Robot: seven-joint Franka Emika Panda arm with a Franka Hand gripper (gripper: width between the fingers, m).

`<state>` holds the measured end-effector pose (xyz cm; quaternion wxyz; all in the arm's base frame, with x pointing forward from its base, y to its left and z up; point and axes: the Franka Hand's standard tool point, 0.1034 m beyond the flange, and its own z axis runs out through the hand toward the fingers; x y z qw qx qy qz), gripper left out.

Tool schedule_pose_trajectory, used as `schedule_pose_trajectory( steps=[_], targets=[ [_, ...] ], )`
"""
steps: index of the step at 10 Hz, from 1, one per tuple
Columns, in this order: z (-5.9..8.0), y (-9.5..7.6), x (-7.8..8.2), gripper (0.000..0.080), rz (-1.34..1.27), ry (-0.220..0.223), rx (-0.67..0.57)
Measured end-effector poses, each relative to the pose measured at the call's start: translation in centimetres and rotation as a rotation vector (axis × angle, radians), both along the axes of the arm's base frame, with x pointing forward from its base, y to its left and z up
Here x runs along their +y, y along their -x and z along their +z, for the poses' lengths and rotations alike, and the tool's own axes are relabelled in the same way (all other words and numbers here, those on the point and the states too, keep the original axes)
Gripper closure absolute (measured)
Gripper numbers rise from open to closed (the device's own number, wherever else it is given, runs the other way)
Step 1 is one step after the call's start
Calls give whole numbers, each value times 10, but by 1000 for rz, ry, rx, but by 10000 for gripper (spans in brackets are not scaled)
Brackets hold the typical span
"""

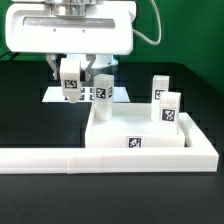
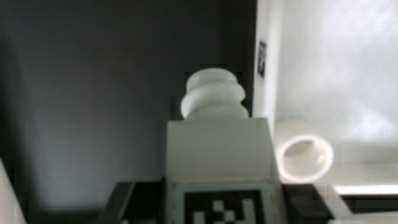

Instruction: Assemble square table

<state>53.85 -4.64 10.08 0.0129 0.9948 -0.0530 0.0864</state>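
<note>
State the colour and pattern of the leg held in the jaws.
The leg is white, with a black-and-white square tag on its face; the wrist view shows it best.

A robotics lab bench: a black surface [image 1: 20, 110] carries white plastic parts [image 1: 165, 108] printed with black-and-white tags, with a tagged marker board [image 1: 52, 96] lying flat farther back than the claw [image 1: 73, 78].

You're seeing the tabletop [image 1: 140, 130] sitting on the surface [image 1: 25, 110] just behind the border bar [image 1: 60, 158]. Three legs are standing on it: one [image 1: 102, 88] at ext. view's left, two [image 1: 161, 88] [image 1: 169, 107] at right. A fourth leg [image 1: 71, 78] is hanging in the jaws left of the tabletop, above the bare black surface.
</note>
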Motion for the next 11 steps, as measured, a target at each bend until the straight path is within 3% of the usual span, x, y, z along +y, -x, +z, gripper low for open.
schedule_pose_trajectory(
  steps=[2,4,10,11],
  targets=[
    [7,-12,12,515,-8,15,-124],
    [9,-19,31,515,6,2,-138],
    [11,-23,25,515,29,56,-254],
    [10,-23,31,515,37,52,-255]
  ],
)
